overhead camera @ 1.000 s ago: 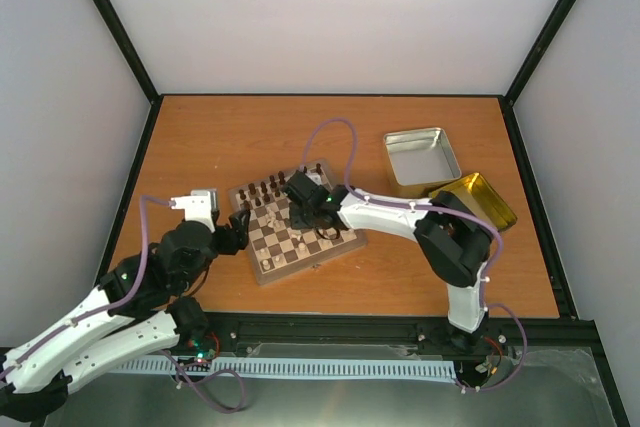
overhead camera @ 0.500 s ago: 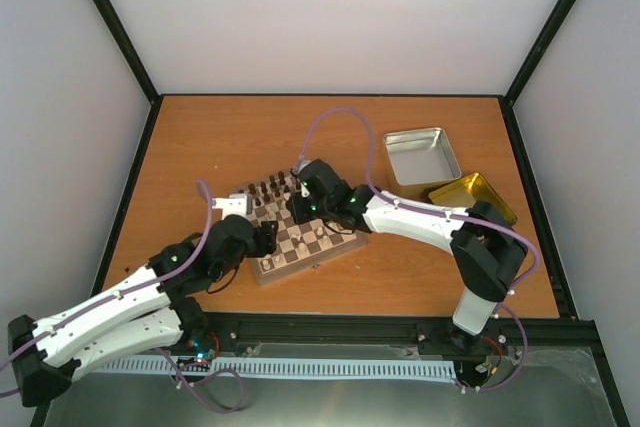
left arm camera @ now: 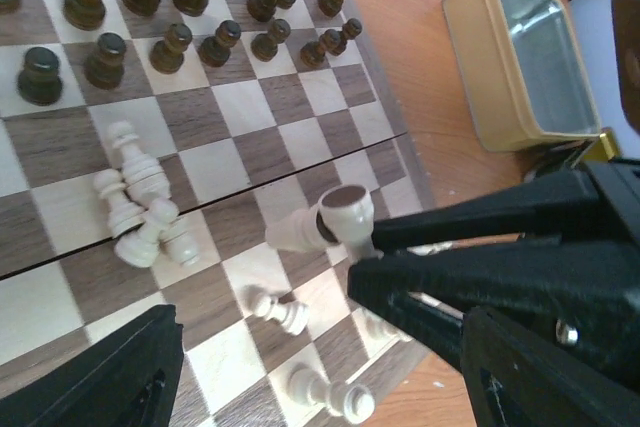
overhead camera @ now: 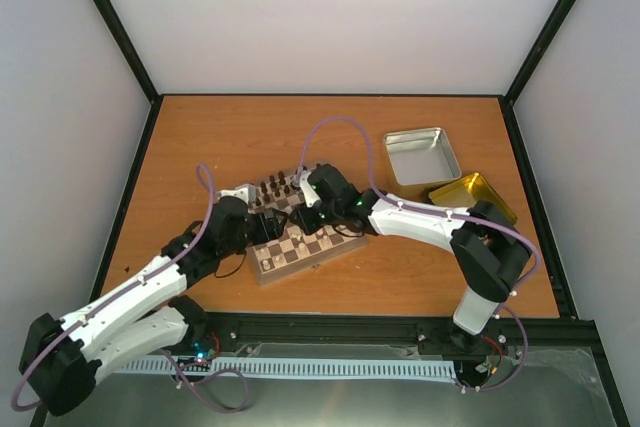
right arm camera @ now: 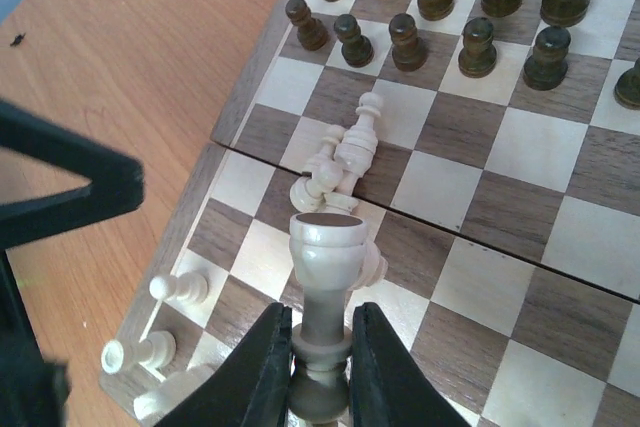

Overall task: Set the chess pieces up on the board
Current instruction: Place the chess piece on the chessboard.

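Now, on the counter (overhead camera: 200, 137), the board (overhead camera: 285, 252) lies half set. Our left claw (left arm camera: 320, 382) hangs wide open and empty. Our right claw (right arm camera: 320, 347) pinches a cream chessman (right arm camera: 325, 247) by its head end above the board. We judge it light, stiff and slippery.

An orange-brown wooden tabletop (overhead camera: 230, 137) fills the middle of the scene, edged in black. Plain pale walls close it in on three sides: the far wall (overhead camera: 340, 17), the left wall (overhead camera: 50, 97) and the right wall (overhead camera: 590, 147). A black post (overhead camera: 112, 22) runs along the far left corner and another black post (overhead camera: 557, 22) along the far right. A black rail (overhead camera: 330, 327) borders the near edge, then a white ribbed strip (overhead camera: 330, 369) and a grey metal surface (overhead camera: 350, 402). The light is soft and even.
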`<act>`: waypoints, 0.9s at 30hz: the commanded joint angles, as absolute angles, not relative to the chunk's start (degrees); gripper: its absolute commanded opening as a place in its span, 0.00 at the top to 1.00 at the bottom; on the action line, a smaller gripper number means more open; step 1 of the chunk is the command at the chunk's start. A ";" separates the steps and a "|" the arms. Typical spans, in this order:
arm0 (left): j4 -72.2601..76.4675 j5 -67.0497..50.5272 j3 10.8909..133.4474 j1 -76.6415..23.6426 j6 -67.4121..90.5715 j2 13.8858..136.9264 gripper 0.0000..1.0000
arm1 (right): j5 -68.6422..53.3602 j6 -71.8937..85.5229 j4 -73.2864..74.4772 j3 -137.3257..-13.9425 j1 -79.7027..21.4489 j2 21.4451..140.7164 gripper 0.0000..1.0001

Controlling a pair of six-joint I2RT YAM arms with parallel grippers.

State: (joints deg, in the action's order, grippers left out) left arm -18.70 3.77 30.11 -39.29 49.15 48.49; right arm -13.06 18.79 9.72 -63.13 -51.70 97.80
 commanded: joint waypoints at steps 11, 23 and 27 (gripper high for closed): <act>-0.67 -15.90 28.99 -32.61 57.89 55.34 0.31 | -20.81 11.60 4.95 -61.13 -50.18 94.86 0.85; -2.55 -9.78 28.96 -32.43 60.25 55.67 0.53 | -21.29 12.30 0.52 -58.23 -50.18 93.14 0.85; -2.04 -10.02 28.51 -32.43 60.62 55.31 0.55 | -21.64 11.99 -1.00 -57.49 -50.14 92.64 0.86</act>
